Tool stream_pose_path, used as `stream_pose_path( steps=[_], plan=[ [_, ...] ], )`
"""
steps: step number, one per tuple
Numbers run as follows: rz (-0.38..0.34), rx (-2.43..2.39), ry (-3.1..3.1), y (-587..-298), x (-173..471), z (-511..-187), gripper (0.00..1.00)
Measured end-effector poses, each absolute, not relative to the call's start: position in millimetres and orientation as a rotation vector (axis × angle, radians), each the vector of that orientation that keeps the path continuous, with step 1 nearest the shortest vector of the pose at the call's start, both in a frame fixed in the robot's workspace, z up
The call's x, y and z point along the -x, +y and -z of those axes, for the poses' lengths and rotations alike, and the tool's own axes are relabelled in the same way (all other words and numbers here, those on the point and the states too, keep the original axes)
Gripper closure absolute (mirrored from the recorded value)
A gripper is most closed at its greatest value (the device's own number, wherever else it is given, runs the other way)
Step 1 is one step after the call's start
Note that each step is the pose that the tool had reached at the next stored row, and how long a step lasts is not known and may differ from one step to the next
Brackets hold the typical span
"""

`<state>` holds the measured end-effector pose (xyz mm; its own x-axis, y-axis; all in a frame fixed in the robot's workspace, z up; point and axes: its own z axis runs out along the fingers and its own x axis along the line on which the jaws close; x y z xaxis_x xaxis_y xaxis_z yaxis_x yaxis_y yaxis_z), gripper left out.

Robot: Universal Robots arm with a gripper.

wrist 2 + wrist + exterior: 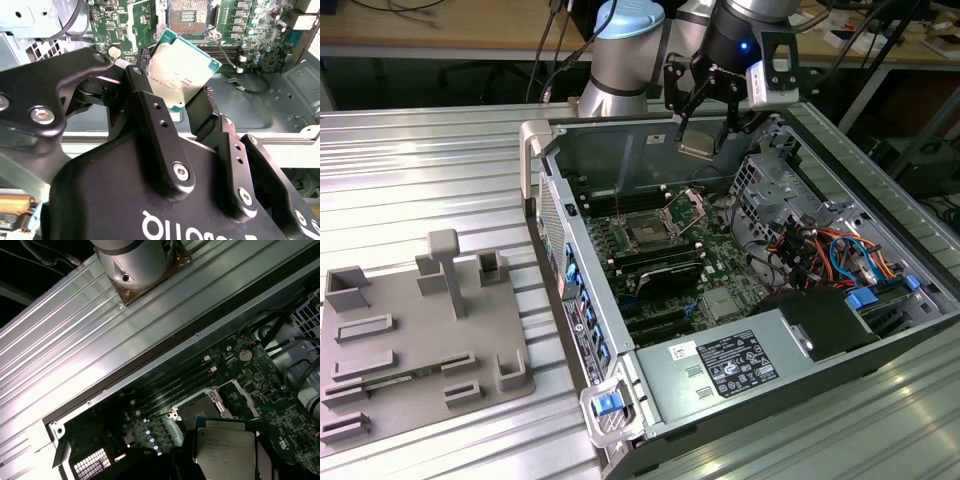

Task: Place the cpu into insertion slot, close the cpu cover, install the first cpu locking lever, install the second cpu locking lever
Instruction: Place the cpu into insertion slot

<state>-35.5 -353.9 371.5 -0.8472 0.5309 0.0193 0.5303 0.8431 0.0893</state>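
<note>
1. The ribbed metal table (420, 170) carried an open case (620, 130).
2. The gripper (705, 128) hung over the case, fingers clamped on the cpu (697, 149) by its edges.
3. Clear air separated the cpu from the slot (648, 232) below, and the cover (685, 207) stood raised beside it.

The cpu (182, 75) has a smooth, dull-silver metal top with a green edge. The gripper (172, 87) is matt black. The table (420, 170) is ribbed, bright metal; the tray (420, 340) matt grey plastic. The circuit board (252, 30) looks glossy green.
</note>
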Motion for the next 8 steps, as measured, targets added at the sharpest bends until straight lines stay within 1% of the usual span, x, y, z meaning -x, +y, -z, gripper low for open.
stream_pose_path(
  steps=[8],
  plan=[
    [-0.143,-0.966,2.977,-354.0,35.6,-371.0,0.45]
  ],
)
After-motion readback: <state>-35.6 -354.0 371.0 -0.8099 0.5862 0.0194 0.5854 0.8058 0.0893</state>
